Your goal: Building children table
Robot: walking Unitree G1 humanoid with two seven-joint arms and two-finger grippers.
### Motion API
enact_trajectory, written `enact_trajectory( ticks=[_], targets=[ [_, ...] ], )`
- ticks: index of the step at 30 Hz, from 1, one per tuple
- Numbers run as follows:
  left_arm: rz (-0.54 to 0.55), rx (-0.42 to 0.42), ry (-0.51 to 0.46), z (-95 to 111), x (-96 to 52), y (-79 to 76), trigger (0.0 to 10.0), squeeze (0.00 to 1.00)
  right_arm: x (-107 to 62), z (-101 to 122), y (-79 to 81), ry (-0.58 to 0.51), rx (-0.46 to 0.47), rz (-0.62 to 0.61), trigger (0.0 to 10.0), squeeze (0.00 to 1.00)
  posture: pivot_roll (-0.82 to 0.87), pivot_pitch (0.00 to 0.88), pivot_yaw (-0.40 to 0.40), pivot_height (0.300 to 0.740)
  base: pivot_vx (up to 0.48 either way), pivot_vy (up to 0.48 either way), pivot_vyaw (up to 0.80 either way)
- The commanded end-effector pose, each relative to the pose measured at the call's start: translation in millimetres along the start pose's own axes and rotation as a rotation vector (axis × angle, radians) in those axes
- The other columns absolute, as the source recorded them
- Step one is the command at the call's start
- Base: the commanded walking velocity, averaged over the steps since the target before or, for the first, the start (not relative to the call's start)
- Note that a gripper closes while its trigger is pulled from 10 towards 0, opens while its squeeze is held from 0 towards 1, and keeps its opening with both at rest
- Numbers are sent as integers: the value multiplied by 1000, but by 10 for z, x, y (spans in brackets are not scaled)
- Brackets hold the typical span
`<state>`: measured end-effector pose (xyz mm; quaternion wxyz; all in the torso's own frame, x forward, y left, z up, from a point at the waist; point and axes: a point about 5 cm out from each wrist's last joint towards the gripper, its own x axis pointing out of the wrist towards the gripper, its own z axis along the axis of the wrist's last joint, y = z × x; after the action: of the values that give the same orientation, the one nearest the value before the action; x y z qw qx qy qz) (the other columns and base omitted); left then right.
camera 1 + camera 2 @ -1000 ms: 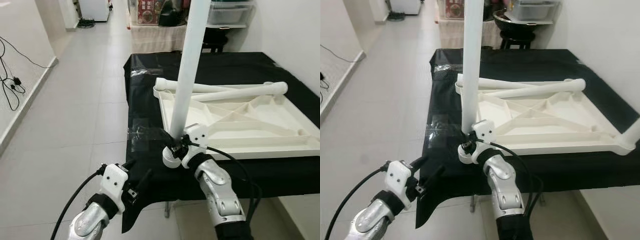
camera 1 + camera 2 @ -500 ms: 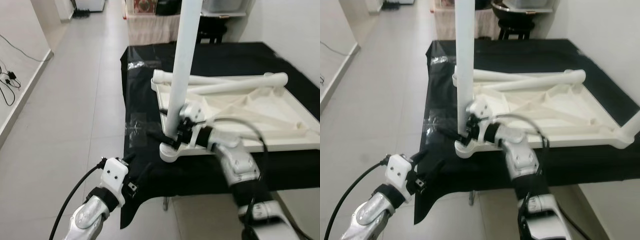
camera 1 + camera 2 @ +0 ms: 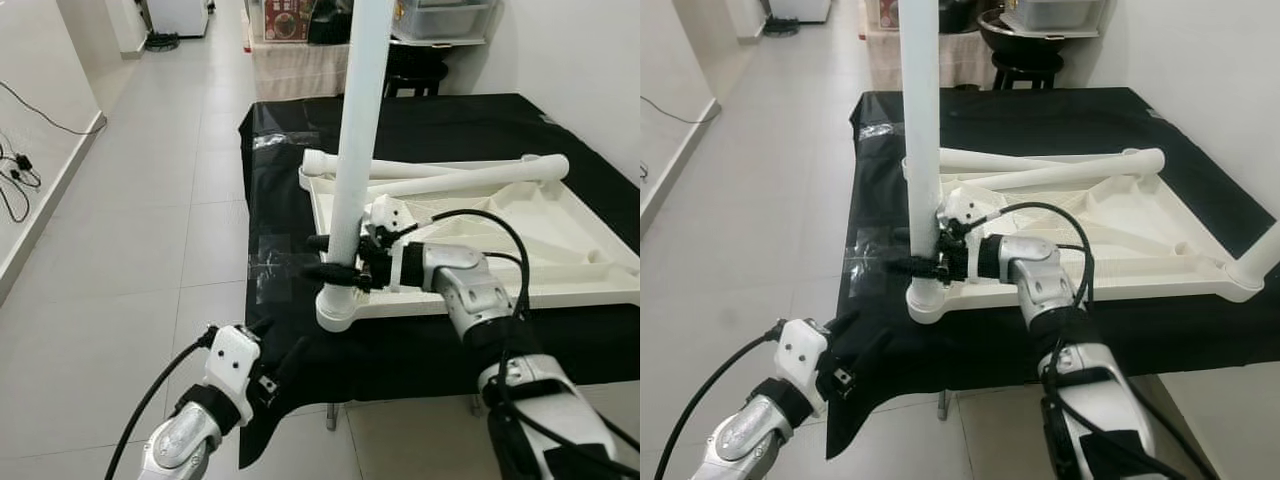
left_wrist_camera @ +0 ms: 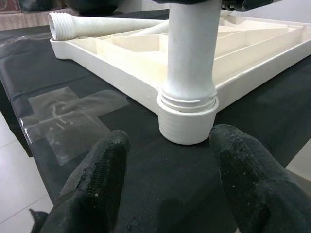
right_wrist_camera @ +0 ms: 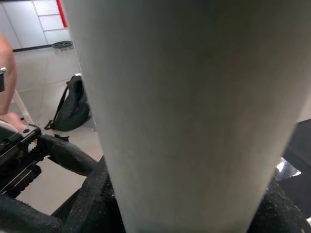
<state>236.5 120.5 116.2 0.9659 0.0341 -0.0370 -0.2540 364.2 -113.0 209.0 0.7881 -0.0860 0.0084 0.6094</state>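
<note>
The upright leg (image 3: 352,160), its top cut off, is gripped by the right hand (image 3: 335,258). The left hand (image 3: 275,352) is held open below the worktop (image 3: 290,200) edge.

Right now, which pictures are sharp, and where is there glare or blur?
Both eye views are sharp; tape on the black cloth glares. Left wrist view: its fingers are soft. Right wrist view: the upright leg is blurred.

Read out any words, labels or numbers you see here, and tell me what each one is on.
No text is legible in these views.
Red printed box at the far end of the room: print too small and blurred to read.
White table leg, upside-down tabletop and black cloth: no markings visible.
</note>
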Motion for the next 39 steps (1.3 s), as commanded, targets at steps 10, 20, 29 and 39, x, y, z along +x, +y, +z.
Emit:
enact_trajectory(
  ticks=[10,20,29,39],
  targets=[
    [1,-18,16,-21,-49,-14,10000,0,-56,-386,241,-60,93,-290,0,0,-18,143,-56,740,0,0,0],
    [0,-16,16,-19,-51,33,10000,0,-27,-788,644,60,157,-924,0,0,-68,140,-30,740,0,0,0],
    [-10,-19,16,-29,-6,32,10000,0,24,-791,600,60,149,-874,0,0,-53,128,-41,740,0,0,0],
    [-8,-21,14,-26,5,10,10000,0,125,-413,532,-73,193,-514,10000,1000,-35,122,-46,740,0,0,0]
  ],
)
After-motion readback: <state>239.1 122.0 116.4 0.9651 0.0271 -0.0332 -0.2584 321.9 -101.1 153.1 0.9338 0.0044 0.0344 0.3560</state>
